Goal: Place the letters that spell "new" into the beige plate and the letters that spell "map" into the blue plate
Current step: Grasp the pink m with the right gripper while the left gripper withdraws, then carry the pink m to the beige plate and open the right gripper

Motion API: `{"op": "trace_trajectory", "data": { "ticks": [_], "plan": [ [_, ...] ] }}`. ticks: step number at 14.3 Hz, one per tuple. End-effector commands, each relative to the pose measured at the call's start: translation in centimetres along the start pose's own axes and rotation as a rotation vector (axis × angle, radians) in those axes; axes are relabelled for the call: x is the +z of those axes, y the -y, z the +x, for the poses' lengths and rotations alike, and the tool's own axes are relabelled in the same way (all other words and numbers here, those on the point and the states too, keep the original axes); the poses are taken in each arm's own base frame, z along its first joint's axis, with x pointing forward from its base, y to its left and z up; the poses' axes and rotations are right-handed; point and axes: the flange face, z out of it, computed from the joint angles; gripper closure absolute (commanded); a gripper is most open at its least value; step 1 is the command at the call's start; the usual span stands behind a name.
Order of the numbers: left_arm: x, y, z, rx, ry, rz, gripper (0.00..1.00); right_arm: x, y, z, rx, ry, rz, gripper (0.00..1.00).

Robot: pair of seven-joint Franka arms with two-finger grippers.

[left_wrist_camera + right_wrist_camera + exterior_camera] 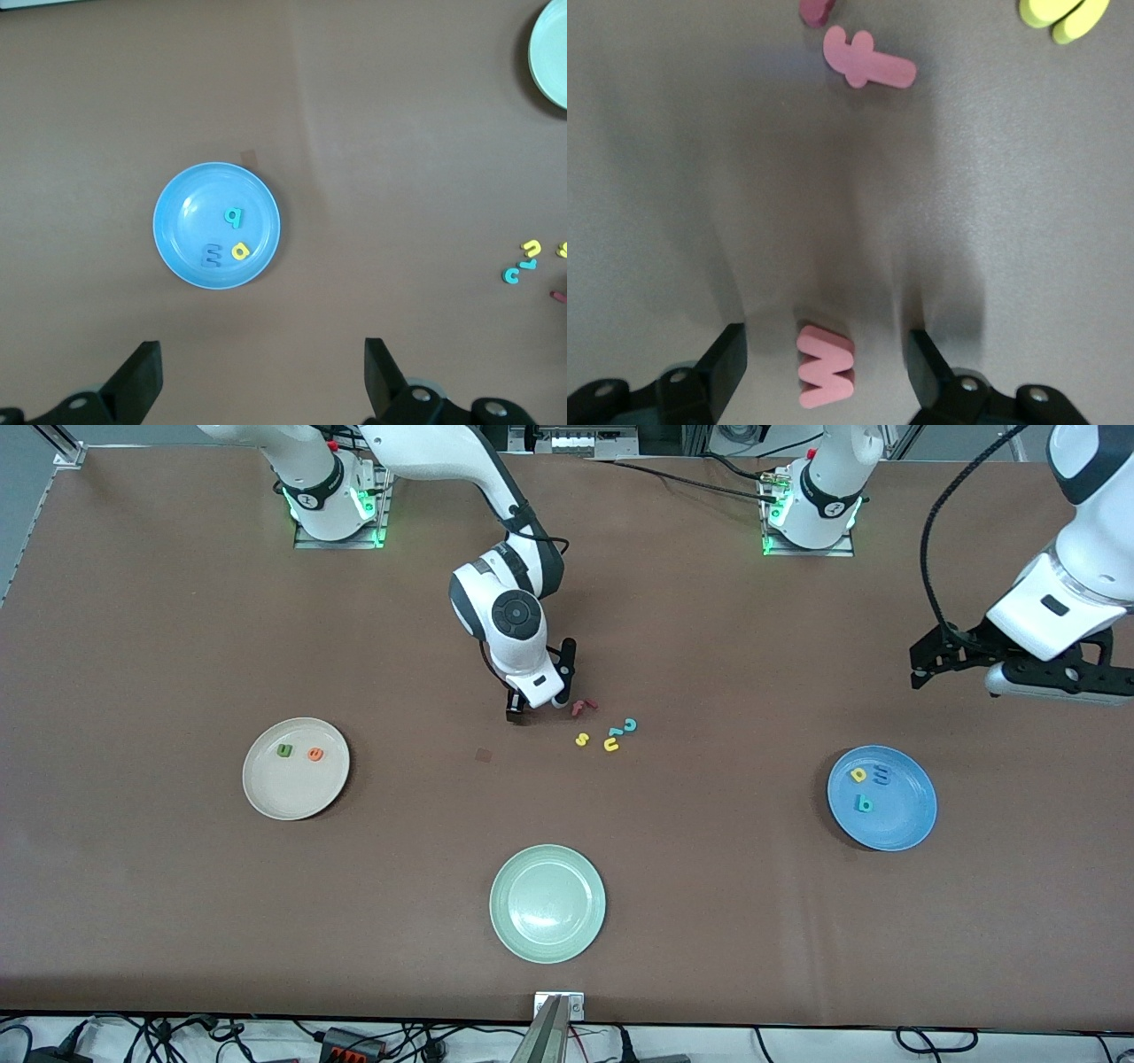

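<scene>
The right gripper (824,354) is down at the table in the middle, its fingers (731,359) spread on either side of the pinkish-red "w" (825,365) — a small, thick foam letter lying flat between them, with gaps on both sides, so nothing is gripped yet. Just beside it toward the left arm's end lies the red "f" (580,707), then a yellow "s" (582,739), a yellow "u" (611,743) and a teal "c" (630,725) in a loose cluster.

The beige plate (266,793) sits toward the right arm's end, holding the green "n" (284,750) and orange "e" (315,755) side by side. The blue plate (904,824) at the left arm's end carries the yellow "a" (858,774), blue "m" (881,775) and teal "p" (863,804).

The left gripper (261,376) waits high over the table's end near the blue plate, jaws wide apart and empty — the pale green plate (523,934) lies nearest the front camera
</scene>
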Motion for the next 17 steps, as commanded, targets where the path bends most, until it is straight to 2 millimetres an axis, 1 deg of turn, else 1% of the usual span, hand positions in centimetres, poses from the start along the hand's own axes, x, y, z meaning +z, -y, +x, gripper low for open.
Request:
{"op": "trace_trajectory", "data": {
  "ticks": [1,3,4,8,9,10,11,14,17],
  "plan": [
    [0.4,0.2,-0.5,0.005,-0.007,-0.003,0.00,0.5,0.5,-0.6,-0.031,0.002,0.010,0.21],
    [0.4,0.1,-0.5,0.008,-0.009,-0.003,0.00,0.6,0.5,-0.6,-0.042,0.004,0.010,0.33],
    [0.4,0.1,-0.4,0.008,-0.010,-0.003,0.00,0.6,0.5,-0.6,-0.043,0.004,0.010,0.43],
    [0.4,-0.1,-0.4,0.013,-0.010,-0.001,0.00,0.7,0.5,-0.7,-0.044,0.007,0.011,0.60],
    [0.4,-0.1,-0.4,0.013,-0.010,-0.001,0.00,0.6,0.5,-0.6,-0.044,0.006,0.010,0.66],
    [0.3,-0.2,-0.4,0.014,-0.012,-0.001,0.00,0.6,0.5,-0.6,-0.042,0.006,0.010,0.69],
    [0.3,-0.3,-0.4,0.014,-0.011,-0.001,0.00,0.6,0.5,-0.6,-0.042,0.007,0.011,0.75],
    [0.4,-0.1,-0.5,0.013,-0.006,-0.001,0.00,0.6,-0.1,-1.1,-0.028,0.006,0.009,0.77],
    [0.3,-0.4,-0.5,0.016,-0.006,-0.002,0.00,-0.2,-2.4,-2.5,0.016,-0.006,0.002,0.77]
  ]
}}
